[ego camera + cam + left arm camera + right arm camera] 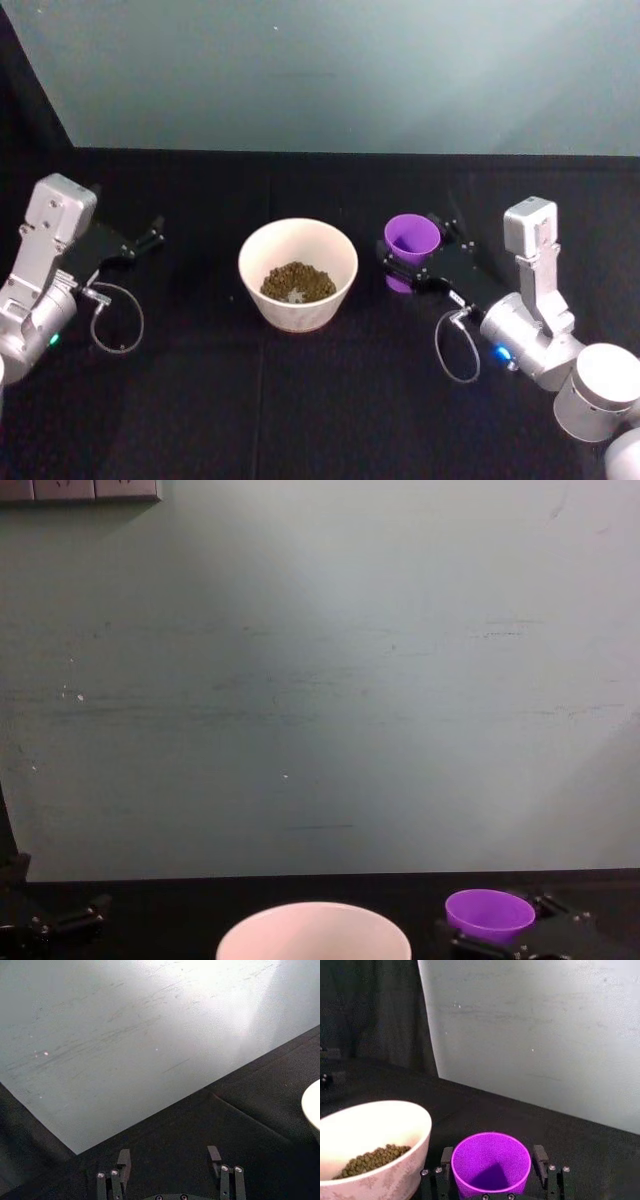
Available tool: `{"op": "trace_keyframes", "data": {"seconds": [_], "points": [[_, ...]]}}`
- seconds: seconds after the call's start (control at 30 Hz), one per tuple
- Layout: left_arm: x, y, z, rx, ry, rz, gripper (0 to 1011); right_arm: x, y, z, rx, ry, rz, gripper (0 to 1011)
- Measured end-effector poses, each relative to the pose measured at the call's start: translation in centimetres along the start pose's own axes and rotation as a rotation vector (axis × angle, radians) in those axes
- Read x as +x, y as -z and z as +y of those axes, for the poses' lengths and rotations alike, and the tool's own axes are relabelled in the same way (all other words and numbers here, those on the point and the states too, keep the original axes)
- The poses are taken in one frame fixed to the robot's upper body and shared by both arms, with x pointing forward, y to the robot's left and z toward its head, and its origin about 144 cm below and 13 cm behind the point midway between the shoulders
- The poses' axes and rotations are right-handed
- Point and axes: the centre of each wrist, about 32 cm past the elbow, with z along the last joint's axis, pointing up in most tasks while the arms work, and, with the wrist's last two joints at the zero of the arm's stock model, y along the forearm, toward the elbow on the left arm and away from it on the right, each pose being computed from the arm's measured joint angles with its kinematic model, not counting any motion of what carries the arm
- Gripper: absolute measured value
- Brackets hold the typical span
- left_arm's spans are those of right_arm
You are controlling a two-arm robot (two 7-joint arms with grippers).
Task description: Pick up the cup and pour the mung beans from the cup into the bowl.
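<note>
Flanking the upright cup (412,240), right claw (408,262) sits beside the bowl (298,272).

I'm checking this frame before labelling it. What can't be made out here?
- Small purple plastic cup: its base is cut off by the right wrist view's lower edge.
- Wide pale bowl: in the chest view its near wall hides the mung beans.

Finding no readable text, labels, brands, numbers or signs anywhere: not on cup (411,239), bowl (298,246), wall, or either arm.
</note>
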Motion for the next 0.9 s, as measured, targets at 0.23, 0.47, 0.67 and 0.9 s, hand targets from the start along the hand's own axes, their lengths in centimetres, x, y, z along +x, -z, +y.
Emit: {"op": "trace_keyframes", "data": {"seconds": [0.23,0.47,0.67,0.9], "points": [[0.0,0.0,0.0,0.0,0.0,0.0,1000,-0.3,-1.3,-0.7,0.039,0.002,-0.01,1003],[0.0,0.0,0.0,0.0,0.0,0.0,1000,-0.7,-2.6,-1.2,0.087,0.006,-0.022,1003],[0.0,0.0,0.0,0.0,0.0,0.0,1000,-0.6,-3.3,-1.6,0.114,0.065,-0.026,1003],[0.0,0.0,0.0,0.0,0.0,0.0,1000,-0.4,-3.9,-2.5,0.131,0.315,-0.064,1003]]}}
